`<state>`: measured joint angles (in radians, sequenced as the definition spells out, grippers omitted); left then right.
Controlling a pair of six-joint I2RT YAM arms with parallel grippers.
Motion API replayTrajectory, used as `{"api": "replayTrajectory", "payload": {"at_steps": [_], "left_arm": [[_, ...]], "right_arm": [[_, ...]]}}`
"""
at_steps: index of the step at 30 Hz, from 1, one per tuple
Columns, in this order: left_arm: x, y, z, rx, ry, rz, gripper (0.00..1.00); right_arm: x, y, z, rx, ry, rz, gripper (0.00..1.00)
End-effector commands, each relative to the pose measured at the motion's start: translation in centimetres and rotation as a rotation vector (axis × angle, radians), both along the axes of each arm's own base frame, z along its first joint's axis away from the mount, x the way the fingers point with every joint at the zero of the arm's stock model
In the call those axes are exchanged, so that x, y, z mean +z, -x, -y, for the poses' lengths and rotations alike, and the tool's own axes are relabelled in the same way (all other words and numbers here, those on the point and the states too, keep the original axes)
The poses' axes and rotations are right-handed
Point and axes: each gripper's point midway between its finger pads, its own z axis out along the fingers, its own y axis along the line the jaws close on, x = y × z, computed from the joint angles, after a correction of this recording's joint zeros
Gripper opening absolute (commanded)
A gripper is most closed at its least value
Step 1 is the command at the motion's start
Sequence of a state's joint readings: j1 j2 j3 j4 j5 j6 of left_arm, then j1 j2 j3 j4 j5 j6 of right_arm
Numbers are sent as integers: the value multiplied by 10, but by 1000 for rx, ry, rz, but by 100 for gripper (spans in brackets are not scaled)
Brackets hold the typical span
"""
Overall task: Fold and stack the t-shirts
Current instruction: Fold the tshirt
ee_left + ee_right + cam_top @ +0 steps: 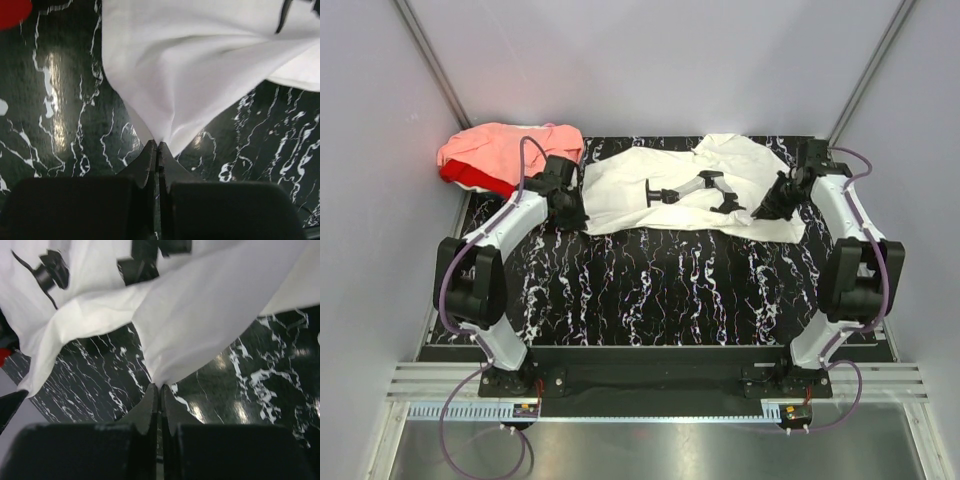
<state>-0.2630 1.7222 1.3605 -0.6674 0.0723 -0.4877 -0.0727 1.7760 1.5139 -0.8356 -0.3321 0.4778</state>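
Sideways on the black veined table (650, 290), the white printed cloth t-shirt (620, 190) runs left-right, left gripper (157, 147) and right gripper (160, 387) pinching its ends.

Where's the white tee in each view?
Top external: white t-shirt spread at far centre.
Left wrist: shirt fills upper middle and right, corner in the left pincer.
Right wrist: shirt across the top, corner in the right pincer.
Shared landmark: its black print.

Red t-shirt (470, 178) mostly beneath the salmon-pink t-shirt (498, 145) at ten o'clock of the desk (650, 290), only a near edge visible.
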Motion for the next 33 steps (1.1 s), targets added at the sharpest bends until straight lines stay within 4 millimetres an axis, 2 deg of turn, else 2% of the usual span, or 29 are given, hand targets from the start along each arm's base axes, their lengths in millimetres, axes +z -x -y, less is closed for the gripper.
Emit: {"api": "replayTrajectory", "payload": {"at_steps": [1, 2, 3, 4, 5, 6, 7, 8, 9, 10, 11, 12, 14, 18, 22, 25, 28, 33], "left_arm": [[22, 11, -2, 11, 33, 86, 0], [20, 16, -3, 11, 32, 82, 0], [17, 21, -5, 10, 26, 76, 0], [12, 32, -9, 13, 19, 64, 0], [10, 36, -12, 19, 9, 63, 0], [5, 44, -15, 24, -1, 47, 0], [8, 50, -18, 27, -5, 53, 0], [-2, 60, -24, 38, -25, 28, 0], [-4, 67, -27, 42, -35, 15, 0], [-4, 73, -30, 48, -40, 16, 0], [-11, 82, -34, 52, -52, -9, 0], [-13, 89, -37, 59, -57, -22, 0], [-20, 100, -47, 74, -96, -33, 0], [-32, 116, -61, 87, -137, -74, 1], [-48, 128, -75, 105, -173, -123, 1], [-51, 133, -83, 133, -210, -151, 1], [-54, 137, -91, 162, -231, -186, 1], [-59, 136, -83, 155, -185, -193, 1]], "right_arm": [[6, 41, 6, -25, 60, -25, 0], [16, 51, 10, -49, 80, 2, 0], [3, 67, 11, -62, 88, -37, 0], [2, 76, 13, -83, 96, -43, 0], [11, 83, 17, -129, 112, -6, 0], [-1, 98, 16, -146, 113, -34, 0], [-2, 104, 18, -165, 115, -30, 0], [4, 109, 19, -199, 114, -5, 0], [-4, 120, 20, -213, 119, -29, 0], [-4, 124, 20, -224, 120, -31, 0], [0, 130, 25, -268, 137, -14, 0], [-5, 139, 27, -291, 146, -30, 0], [1, 143, 28, -322, 140, 23, 0], [-10, 162, 33, -366, 163, -3, 0], [-18, 174, 45, -437, 212, -18, 0], [-17, 182, 56, -498, 254, -7, 0], [-10, 196, 64, -557, 280, 16, 0], [12, 216, 66, -641, 248, 114, 0]]}}
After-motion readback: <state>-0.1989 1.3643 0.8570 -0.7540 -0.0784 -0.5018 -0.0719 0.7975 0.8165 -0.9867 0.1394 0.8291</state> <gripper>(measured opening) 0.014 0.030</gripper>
